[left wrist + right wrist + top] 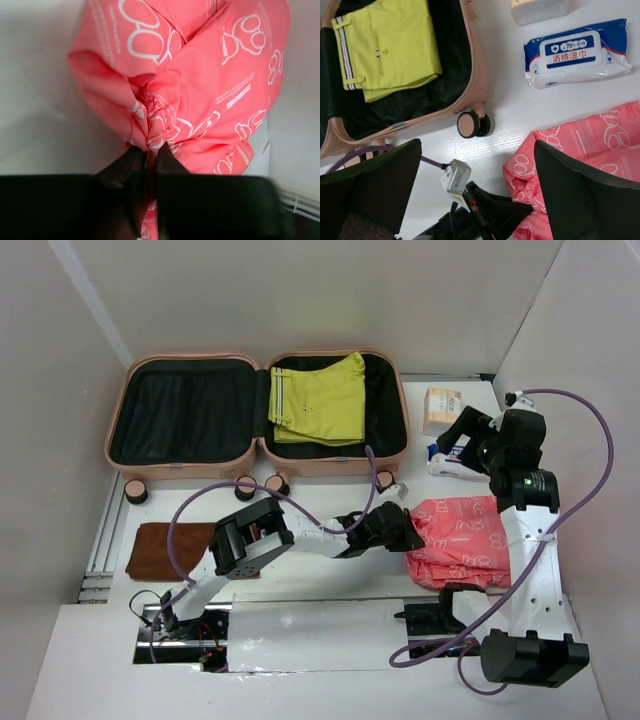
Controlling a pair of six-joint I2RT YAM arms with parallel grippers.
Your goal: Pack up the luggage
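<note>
Nr luggage point(180, 462), left claw point(149, 155) pinches bunched edge of pink bag point(210, 85).

The wipes pack point(578, 52) reads "75%" and "酒精湿巾"; the pink bag's point(225, 75) print is illegible.

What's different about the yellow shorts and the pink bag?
The yellow shorts are folded flat; the pink bag is puffy with white prints. The yellow shorts lie inside the luggage; the pink bag sits outside on the table. No gripper holds the yellow shorts; the left gripper pinches the pink bag. Both look soft.
</note>
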